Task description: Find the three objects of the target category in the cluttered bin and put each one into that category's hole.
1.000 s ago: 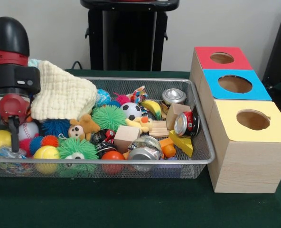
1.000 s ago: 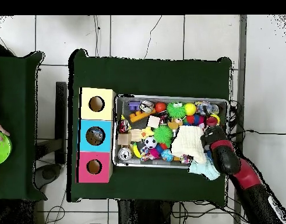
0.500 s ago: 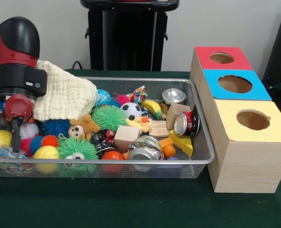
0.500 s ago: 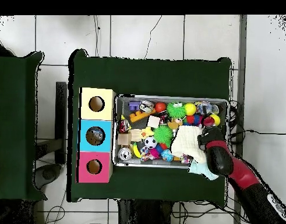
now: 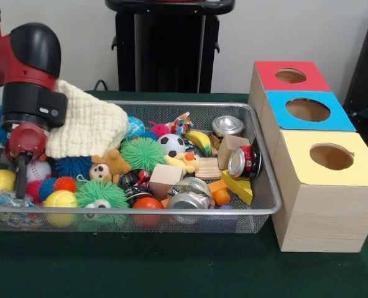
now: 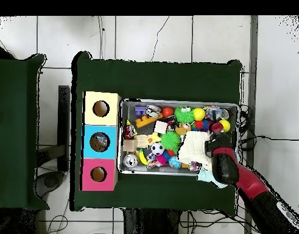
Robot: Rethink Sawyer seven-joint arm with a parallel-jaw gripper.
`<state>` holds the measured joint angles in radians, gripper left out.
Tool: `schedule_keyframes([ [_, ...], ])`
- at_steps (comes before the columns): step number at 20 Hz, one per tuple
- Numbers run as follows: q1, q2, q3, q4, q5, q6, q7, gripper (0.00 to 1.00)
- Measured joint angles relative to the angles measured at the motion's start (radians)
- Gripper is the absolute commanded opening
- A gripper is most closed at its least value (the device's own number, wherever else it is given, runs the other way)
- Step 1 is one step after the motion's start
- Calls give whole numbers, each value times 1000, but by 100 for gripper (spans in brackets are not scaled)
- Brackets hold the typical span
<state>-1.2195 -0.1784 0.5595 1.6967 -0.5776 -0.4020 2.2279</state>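
Note:
A wire mesh bin (image 5: 268, 205) (image 6: 123, 103) holds a jumble of toys. Three metal cans show: one upright at the back (image 5: 227, 125), a red one on its side (image 5: 245, 161), and a silver one near the front (image 5: 188, 197). Wooden blocks (image 5: 165, 179), a soccer ball (image 5: 171, 144), spiky balls (image 5: 142, 153) and a yellow ball (image 5: 60, 200) lie among them. A cream knitted cloth (image 5: 87, 127) (image 6: 196, 149) covers the bin's left part in the front view. My gripper (image 5: 16, 180) hangs at that end beside a baseball (image 5: 38, 170); in the overhead view the arm (image 6: 221, 158) hides it.
Three boxes stand in a row beside the bin, each with a round hole on top: red (image 5: 291, 76) (image 6: 98, 174), blue (image 5: 308, 110) (image 6: 99, 142) and yellow (image 5: 331, 156) (image 6: 101, 108). A pale blue cloth (image 6: 207, 177) hangs over the bin's rim by the arm.
The arm has shifted a little toward the bin's middle, closing on the cream cloth. The toys lie as before.

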Motion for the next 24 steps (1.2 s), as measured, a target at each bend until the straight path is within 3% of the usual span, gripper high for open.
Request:
schedule_keyframes([
  [15,72,-49,-74,10,61,-28,0,0],
  [17,67,-42,-73,1,30,-36,0,0],
  [19,47,-24,-62,-22,-73,-68,0,0],
  [21,43,-20,-59,-26,-94,-76,0,0],
  [22,26,-8,-52,-42,-172,-106,0,0],
  [24,18,-2,-47,-55,-217,-124,0,0],
])
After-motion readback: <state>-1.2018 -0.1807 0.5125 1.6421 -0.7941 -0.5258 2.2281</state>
